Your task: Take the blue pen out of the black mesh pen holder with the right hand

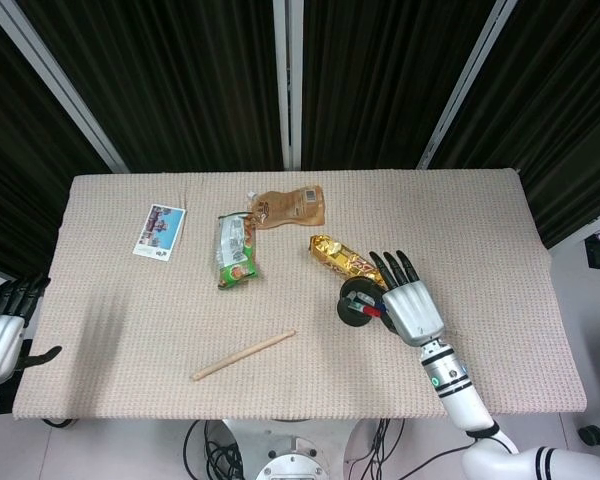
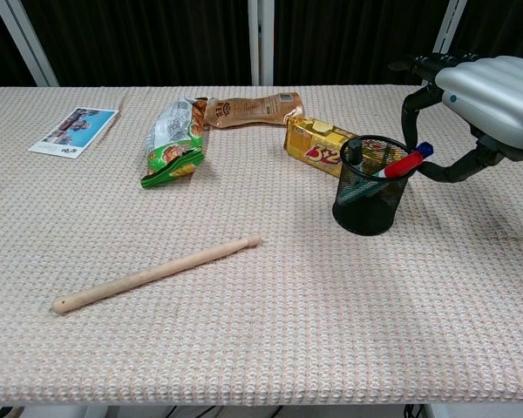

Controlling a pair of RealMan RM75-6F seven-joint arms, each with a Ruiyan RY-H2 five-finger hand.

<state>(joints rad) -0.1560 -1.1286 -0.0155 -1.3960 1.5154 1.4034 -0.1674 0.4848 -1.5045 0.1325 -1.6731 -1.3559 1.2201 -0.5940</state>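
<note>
Silver-backed right robot hand (image 1: 412, 306) with black fingers (image 1: 392, 267), white forearm, green wrist mark

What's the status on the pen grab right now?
Right robot hand open, fingers around the blue-capped pen tip, not gripping. Left robot hand idle off the table's edge. Pen in holder. Snack bar just behind.

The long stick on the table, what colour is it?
The stick is pale, light-brown wood, clearest in the chest view.

Legible text on the snack bar packaging.
</note>
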